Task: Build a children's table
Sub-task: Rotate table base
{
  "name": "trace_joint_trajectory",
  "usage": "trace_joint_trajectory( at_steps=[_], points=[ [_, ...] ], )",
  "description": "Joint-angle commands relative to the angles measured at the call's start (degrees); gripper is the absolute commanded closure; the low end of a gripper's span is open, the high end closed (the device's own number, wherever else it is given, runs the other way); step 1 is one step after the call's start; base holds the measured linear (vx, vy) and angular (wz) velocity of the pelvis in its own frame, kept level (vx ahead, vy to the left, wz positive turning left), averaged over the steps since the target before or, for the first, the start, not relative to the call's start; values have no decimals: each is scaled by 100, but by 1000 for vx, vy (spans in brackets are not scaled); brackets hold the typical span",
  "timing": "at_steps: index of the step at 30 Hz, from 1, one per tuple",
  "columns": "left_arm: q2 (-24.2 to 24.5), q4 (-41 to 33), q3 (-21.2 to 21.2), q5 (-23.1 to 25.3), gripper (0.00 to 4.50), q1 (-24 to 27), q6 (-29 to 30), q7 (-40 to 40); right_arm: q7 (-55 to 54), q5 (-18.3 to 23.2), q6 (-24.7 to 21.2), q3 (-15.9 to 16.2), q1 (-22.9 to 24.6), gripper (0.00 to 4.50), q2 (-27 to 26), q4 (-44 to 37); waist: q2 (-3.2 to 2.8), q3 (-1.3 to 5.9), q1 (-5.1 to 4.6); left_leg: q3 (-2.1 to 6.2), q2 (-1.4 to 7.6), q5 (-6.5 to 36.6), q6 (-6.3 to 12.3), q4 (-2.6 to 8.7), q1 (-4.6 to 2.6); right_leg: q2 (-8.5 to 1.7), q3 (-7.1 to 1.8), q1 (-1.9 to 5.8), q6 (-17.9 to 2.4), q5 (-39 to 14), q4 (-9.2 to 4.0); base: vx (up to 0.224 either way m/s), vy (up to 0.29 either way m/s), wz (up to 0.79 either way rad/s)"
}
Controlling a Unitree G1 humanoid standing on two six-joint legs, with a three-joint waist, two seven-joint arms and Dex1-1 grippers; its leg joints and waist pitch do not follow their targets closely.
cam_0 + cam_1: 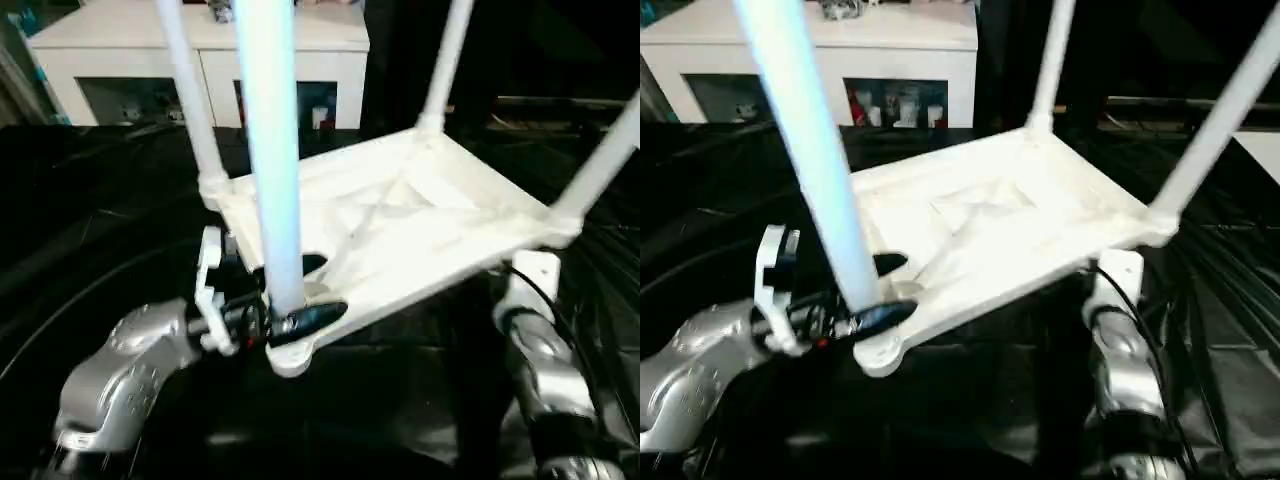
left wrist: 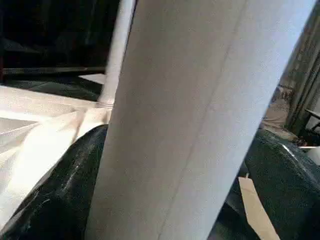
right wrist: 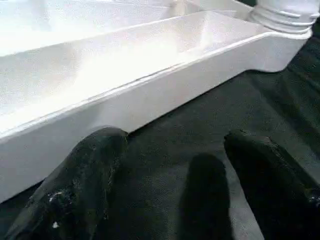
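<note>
The white table top (image 1: 400, 230) lies upside down on the black cover, ribbed underside up, with four legs standing in its corner sockets. The near-left leg (image 1: 272, 150) rises close to the camera, and my left gripper (image 1: 300, 293) is shut on it just above the socket, black fingers (image 2: 55, 195) on either side of the leg (image 2: 200, 120). Further legs stand at the back left (image 1: 190, 100), back right (image 1: 445, 60) and near right (image 1: 605, 160). My right gripper (image 3: 175, 185) is open just beside the top's side wall (image 3: 150, 95), nothing between its fingers. The right forearm (image 1: 535, 340) reaches up to the near-right edge.
A white cabinet (image 1: 200, 50) with glass-fronted compartments stands at the back left. Crinkled black sheeting (image 1: 100, 200) covers the work surface all around the table top.
</note>
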State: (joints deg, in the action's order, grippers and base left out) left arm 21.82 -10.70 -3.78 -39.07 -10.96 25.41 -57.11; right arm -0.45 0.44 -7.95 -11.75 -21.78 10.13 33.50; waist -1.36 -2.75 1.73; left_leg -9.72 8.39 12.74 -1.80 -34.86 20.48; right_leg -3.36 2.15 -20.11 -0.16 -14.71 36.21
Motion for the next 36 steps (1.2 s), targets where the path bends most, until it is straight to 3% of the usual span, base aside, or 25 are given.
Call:
trace_joint_trajectory(
  at_steps=[1, 6, 8, 9, 11, 14, 16, 19, 23, 25, 26, 28, 30, 32, 36],
  points=[
    [-26, 6, -140, -7, 6, -97, 53, -46, 441, 7, 181, 375, -293, 67, -139, 184, 39, 274, 40, 142, 411, 306, 235, 430, -4, -500, -271, 199, -1530, 209, -368, 0, 0, 0],
    [36, -14, -286, -29, 6, -132, 213, -229, 1261, -50, 322, 827, -658, 67, -192, 591, 35, 290, 32, 134, 426, 185, 326, 408, -5, -510, -275, 198, -1640, 425, -347, 0, 0, 0],
    [36, -28, -304, -25, 6, -127, 227, -244, 1367, -53, 320, 880, -675, 67, -188, 618, 38, 306, 50, 126, 429, 7, 443, 388, -5, -507, -275, 190, -1697, 697, -319, 0, 0, 0],
    [39, -72, -341, -39, 6, -105, 268, -268, 1453, -90, 358, 936, -670, 67, -167, 633, 100, 309, 61, 118, 439, -64, 489, 388, -4, -510, -277, 193, -1706, 778, -311, 0, 0, 0],
    [37, -94, -360, -41, 6, -92, 284, -272, 1478, -113, 372, 955, -655, 67, -155, 635, 69, 319, 68, 122, 437, -92, 489, 381, -3, -499, -268, 182, -1701, 773, -297, 0, 0, 0],
    [12, -155, -403, -70, 6, -28, 314, -252, 1619, -152, 435, 999, -563, 67, -115, 604, 119, 328, 60, 118, 437, -227, 537, 371, 17, -492, -265, 177, -1706, 1010, -275, 0, 0, 0],
    [-32, -142, -421, -53, 6, -9, 304, -235, 1714, -143, 484, 1009, -545, 67, -100, 636, 109, 319, 66, 114, 445, -129, 532, 373, 7, -504, -269, 169, -1710, 922, -288, 0, 0, 0],
    [-62, -194, -481, -82, 6, -4, 382, -238, 1871, -99, 479, 1098, -526, 67, -83, 588, 180, 311, 59, 104, 451, -83, 519, 379, 11, -505, -276, 176, -1712, 839, -298, 0, 0, 0],
    [-86, -322, -560, -95, 6, 21, 444, -214, 2035, -123, 386, 1245, -423, 67, -85, 343, 184, 299, 67, 106, 459, -65, 503, 386, 4, -509, -277, 166, -1692, 741, -298, 0, 0, 0],
    [-97, -478, -582, -130, 6, 115, 489, -155, 2094, -164, 345, 1303, -317, 67, -59, 194, 261, 292, 69, 103, 467, -30, 495, 390, 21, -519, -284, 185, -1666, 686, -297, 0, 0, 0],
    [-97, -542, -585, -145, 6, 167, 506, -131, 2121, -161, 328, 1309, -275, 67, -53, 142, 233, 295, 77, 100, 472, -14, 475, 390, 4, -522, -285, 165, -1654, 629, -303, 0, 0, 0],
    [-89, -839, -602, -221, 6, 424, 582, -12, 2233, -149, 234, 1350, -65, 67, -10, -119, 322, 297, 63, 95, 478, -118, 507, 393, 11, -503, -281, 173, -1651, 781, -289, 0, 0, 0],
    [-89, -839, -602, -221, 6, 424, 582, -12, 2233, -149, 234, 1350, -65, 67, -10, -119, 310, 295, 86, 103, 480, -179, 539, 383, 21, -514, -287, 178, -1622, 881, -274, 0, 0, 0],
    [-79, -1180, -628, -288, 6, 679, 701, 119, 2493, -96, 82, 1444, 263, 67, 75, -551, 364, 285, 101, 96, 497, -153, 542, 393, -2, -505, -286, 161, -1586, 877, -282, 0, 0, 0],
    [-109, -1400, -665, -376, 6, 912, 787, 245, 2657, -77, 22, 1570, 509, 67, 150, -795, 416, 249, 99, 93, 507, 119, 366, 437, -20, -489, -284, 146, -1511, 497, -321, 0, 0, 0]
  ],
)
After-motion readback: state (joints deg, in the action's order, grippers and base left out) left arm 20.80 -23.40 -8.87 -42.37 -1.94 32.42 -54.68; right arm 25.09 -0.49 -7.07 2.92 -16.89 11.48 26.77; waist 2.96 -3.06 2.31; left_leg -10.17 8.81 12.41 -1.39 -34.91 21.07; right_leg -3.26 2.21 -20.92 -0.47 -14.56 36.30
